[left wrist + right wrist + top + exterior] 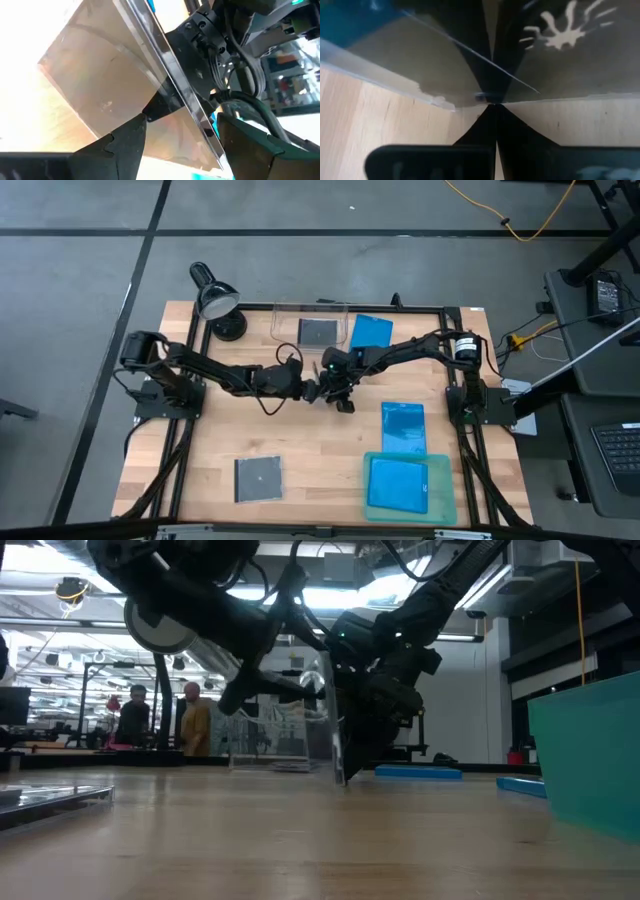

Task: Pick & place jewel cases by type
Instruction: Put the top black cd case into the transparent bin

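Observation:
A clear square jewel case [337,740] stands upright on edge at the table's middle, between my two grippers. My right gripper [338,388] is shut, its tips against it. My left gripper [308,390] is open, with its fingers on either side of the case [115,65]. A grey case [258,478] lies flat at the near left. Another grey case [318,332] lies in the clear bin [285,320]. One blue case [371,332] lies at the far side, one [403,425] at the right, and one [398,483] in the teal tray [445,490]. My right gripper has its closed fingertips against the clear case's face near the lower edge [470,95], coming from the table's right. The case is upright, its lower edge [343,782] down at the table top. My left gripper: one fingertip [142,120] lies close against the case's face; whether it touches, I cannot tell.
A black desk lamp [215,300] stands at the far left corner. Bare wood lies at the near middle, between the grey case and the teal tray. People show in the room beyond the table [160,720].

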Robot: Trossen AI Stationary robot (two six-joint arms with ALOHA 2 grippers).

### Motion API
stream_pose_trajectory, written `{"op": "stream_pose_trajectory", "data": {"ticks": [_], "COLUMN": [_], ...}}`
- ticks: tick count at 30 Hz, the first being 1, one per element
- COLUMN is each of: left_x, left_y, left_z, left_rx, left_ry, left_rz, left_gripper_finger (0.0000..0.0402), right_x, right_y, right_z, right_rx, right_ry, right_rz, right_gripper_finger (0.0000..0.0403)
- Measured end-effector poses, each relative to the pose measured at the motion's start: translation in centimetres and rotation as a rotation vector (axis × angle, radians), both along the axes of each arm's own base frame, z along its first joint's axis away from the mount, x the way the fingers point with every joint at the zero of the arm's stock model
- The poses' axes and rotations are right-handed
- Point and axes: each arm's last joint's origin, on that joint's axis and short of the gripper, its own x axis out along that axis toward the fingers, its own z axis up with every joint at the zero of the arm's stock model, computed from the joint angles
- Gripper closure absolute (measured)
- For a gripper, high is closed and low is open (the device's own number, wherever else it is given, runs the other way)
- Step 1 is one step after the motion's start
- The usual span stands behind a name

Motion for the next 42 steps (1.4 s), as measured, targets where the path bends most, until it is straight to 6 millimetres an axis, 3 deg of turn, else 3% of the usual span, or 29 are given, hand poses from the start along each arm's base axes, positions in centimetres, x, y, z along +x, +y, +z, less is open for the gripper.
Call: {"op": "stream_pose_trajectory", "data": {"ticks": [8, 13, 18, 25, 31, 42], "left_x": [-0.1, -0.8, -1.6, -1.9, -2.0, -2.1], "left_y": [0.0, -0.1, -0.2, -0.3, -0.4, -0.2], "left_z": [0.4, 1.9, 2.9, 2.4, 2.3, 2.1], "left_rx": [-0.003, 0.001, 0.003, -0.025, -0.036, -0.045], "left_ry": [-0.012, -0.030, -0.001, 0.057, 0.061, 0.081], "left_rz": [0.001, 0.003, 0.036, 0.024, 0.007, 0.068], "left_gripper_finger": [0.0171, 0.0178, 0.0206, 0.0262, 0.0286, 0.0258], "right_x": [0.0, 0.0, 0.2, 0.2, 0.2, 0.1], "right_y": [0.0, 0.0, 0.0, 0.0, 0.0, 0.0], "right_z": [0.0, 0.1, 0.2, 0.2, 0.2, 0.1], "right_rx": [0.005, 0.005, 0.002, 0.001, 0.001, -0.001], "right_ry": [0.006, 0.006, -0.004, -0.009, -0.009, -0.008], "right_rz": [-0.002, -0.007, -0.005, -0.001, 0.002, 0.010], "right_gripper_finger": [0.0396, 0.0396, 0.0396, 0.0396, 0.0396, 0.0396]}}
